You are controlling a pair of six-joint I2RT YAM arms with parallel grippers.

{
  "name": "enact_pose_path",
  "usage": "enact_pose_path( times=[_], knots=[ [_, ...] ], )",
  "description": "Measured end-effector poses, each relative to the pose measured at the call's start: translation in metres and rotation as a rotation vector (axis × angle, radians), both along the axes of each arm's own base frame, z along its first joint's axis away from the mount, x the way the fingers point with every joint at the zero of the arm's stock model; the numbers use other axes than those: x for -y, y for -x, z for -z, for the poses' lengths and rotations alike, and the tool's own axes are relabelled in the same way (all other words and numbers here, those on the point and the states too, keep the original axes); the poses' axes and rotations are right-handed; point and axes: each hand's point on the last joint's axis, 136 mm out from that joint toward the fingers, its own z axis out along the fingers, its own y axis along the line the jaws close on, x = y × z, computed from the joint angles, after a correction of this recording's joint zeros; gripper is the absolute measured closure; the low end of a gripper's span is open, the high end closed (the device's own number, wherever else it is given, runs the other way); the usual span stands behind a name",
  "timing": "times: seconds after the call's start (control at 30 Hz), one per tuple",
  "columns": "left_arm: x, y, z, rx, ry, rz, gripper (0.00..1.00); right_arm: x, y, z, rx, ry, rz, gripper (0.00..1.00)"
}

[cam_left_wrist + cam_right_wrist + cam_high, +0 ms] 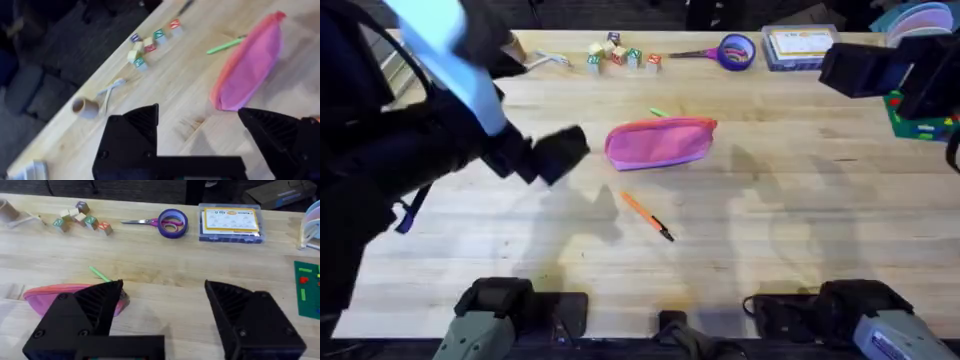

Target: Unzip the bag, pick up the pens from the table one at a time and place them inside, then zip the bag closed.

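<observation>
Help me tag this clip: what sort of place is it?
Probably a robot lab workbench: a wooden table with test props laid out, such as toy blocks, scissors and a pink bag, with dark carpet beyond the edge.

left arm [430, 120]: dark, pale blue panel on it
left gripper [200, 137]: black wedge fingers
right gripper [160, 315]: black, ribbed inner faces
bases [500, 315]: grey-green

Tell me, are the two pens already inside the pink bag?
No, both are out: the orange pen and the green pen lie on the table beside the bag.
</observation>
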Motion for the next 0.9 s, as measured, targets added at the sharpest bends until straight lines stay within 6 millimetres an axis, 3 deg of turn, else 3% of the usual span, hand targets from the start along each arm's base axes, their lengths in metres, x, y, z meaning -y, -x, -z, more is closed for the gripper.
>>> enact_pose_path(
  times=[0.3, 0.67, 0.9],
  knots=[
    [0.014, 0.011, 0.005, 0.082, -0.176, 0.226, 0.008, 0.0, 0.0, 0.0, 0.0, 0.0, 0.0, 0.004],
    [0.015, 0.025, 0.023, 0.002, -0.198, 0.266, 0.008, 0.0, 0.002, 0.003, -0.015, 0.0, 0.0, 0.004],
    [0.015, 0.016, 0.04, -0.078, -0.189, 0.275, 0.009, 0.0, 0.002, 0.004, -0.02, -0.001, 0.0, 0.004]
  ],
)
